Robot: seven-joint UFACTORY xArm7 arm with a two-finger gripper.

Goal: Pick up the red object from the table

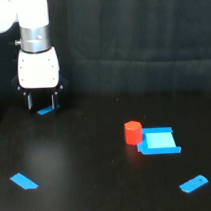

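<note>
The red object point(132, 132) is a short, many-sided prism standing upright on the table point(86, 164), its axis vertical and its flat top facing up. It sits right of centre in the exterior view, touching or just beside the left edge of a flat light-blue square edged with blue tape. The gripper point(42, 103) hangs well apart from it, at the exterior view's upper left, below a white housing and a silvery wrist ring. Its two dark fingers point(29, 102) point down with a gap between them, released, clasping nothing; a small blue piece point(44, 111) shows just beneath the tips. Two more flat blue pieces lie on the matte black surface: one at lower left point(24, 181), one at lower right point(193, 183).
</note>
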